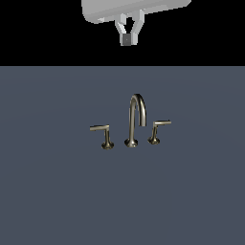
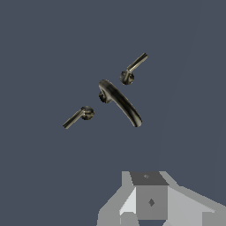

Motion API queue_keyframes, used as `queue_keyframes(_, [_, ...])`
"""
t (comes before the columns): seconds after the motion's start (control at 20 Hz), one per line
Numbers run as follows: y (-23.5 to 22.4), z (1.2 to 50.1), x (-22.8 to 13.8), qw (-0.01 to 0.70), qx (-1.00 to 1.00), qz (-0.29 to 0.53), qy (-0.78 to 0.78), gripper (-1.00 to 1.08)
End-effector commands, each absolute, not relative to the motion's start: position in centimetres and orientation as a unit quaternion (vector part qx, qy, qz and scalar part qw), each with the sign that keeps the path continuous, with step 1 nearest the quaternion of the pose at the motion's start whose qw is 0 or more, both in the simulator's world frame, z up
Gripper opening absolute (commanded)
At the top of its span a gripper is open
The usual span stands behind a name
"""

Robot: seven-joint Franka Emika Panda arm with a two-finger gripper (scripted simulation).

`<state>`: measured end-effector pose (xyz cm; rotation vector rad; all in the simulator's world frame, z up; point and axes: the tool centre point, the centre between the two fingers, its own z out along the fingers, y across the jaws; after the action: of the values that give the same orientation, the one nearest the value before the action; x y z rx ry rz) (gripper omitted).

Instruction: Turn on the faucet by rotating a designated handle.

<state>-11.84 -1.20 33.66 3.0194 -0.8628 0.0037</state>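
The faucet (image 1: pixel 135 119) stands mid-floor on the grey surface (image 1: pixel 48 191), its arched spout between two levers. Toward the exterior view's left is the other lever (image 1: pixel 103 135), longer-barred on an upright stem. The handle (image 1: pixel 158 129), on the exterior view's right, has a short bar on a leaning stem. The gripper (image 1: pixel 126 37) hangs well above and apart, touching nothing, jaws seemingly drawn together. A good approach would likely descend beside the bar's free end and push sideways, staying clear of the spout.
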Motion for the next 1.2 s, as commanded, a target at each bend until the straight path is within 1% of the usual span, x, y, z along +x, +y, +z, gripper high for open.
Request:
queue_keyframes(0.0, [-1.6,31.9,-10.3,0.000,0.953,0.001,-0.303,-1.00])
queue_keyframes(0.6, [-4.6,23.9,-3.7,0.000,0.904,0.001,-0.428,-1.00])
queue_keyframes(1.15, [-9.2,16.4,1.7,0.001,0.841,0.001,-0.541,-1.00])
